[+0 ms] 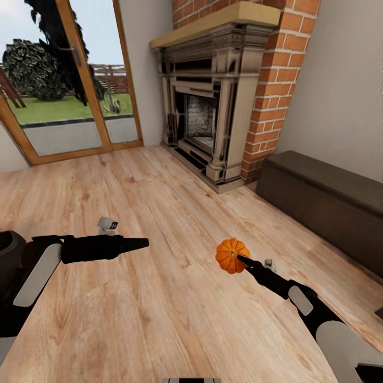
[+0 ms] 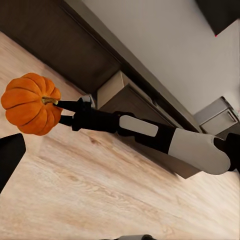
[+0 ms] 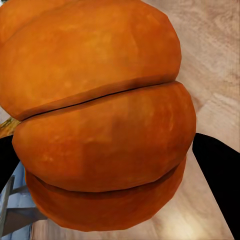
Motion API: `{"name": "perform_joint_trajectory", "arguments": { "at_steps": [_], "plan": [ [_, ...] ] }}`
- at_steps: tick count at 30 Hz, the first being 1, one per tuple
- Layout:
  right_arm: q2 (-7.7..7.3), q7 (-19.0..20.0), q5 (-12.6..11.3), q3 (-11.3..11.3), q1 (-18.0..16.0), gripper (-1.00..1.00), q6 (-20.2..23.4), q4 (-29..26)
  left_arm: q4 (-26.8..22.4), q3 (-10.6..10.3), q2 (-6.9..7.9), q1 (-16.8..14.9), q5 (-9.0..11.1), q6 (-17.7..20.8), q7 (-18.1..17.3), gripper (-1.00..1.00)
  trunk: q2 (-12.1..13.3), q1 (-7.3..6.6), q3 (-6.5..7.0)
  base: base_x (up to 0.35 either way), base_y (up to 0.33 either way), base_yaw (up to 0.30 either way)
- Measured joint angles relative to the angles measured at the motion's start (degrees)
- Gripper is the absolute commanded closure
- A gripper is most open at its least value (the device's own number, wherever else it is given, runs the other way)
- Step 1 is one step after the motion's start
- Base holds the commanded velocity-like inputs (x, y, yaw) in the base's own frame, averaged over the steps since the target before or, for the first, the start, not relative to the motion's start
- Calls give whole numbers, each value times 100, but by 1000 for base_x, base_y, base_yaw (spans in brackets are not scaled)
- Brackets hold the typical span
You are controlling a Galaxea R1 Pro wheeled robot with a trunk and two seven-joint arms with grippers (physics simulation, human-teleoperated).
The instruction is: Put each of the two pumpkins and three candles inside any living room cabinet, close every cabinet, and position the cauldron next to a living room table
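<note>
Pumpkin [image 3: 100, 120] close up, pinched between the fingers of the right gripper [image 1: 240, 259], held clear above the wooden floor [image 1: 159, 308]. Left gripper [image 1: 143, 243] well apart from it, fingers spread wide open, holding nothing. Dark cabinet [image 1: 324, 202] beyond the right fingertips, by the wall.

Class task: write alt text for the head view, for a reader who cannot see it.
The right gripper holds an orange pumpkin above a wood floor, while the left gripper is empty. Ahead stand a brick fireplace, a glass door to a garden, and a low dark cabinet at right.
</note>
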Motion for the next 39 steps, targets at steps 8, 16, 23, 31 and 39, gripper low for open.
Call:
{"name": "perform_joint_trajectory", "arguments": {
  "at_steps": [8, 16, 23, 31, 39],
  "plan": [
    [4, 6, 4, 1, 0, 100, -7, 0, 0, 0, 0, 1, -2, 0, 5, -100, 11, -19, 177, -199, -22, 0],
    [9, 9, 2, 1, 0, 100, -2, 0, 7, 6, 0, 3, -14, 0, 15, -100, 21, -42, 355, -142, -48, 0],
    [9, 9, 9, 3, 0, 100, -2, 1, 3, 9, 0, 1, -1, 0, 128, -100, 31, -57, 510, -250, -78, 0],
    [8, 7, 31, 6, 1, 100, -12, 4, -16, 9, 0, -1, 11, 0, 124, -100, 33, -60, 532, -279, -181, 0],
    [9, 8, 27, 7, 1, 100, -18, 0, 1, 16, 0, 1, 57, 0, 119, -100, 39, -74, 643, -221, -150, 0]
  ]
}}
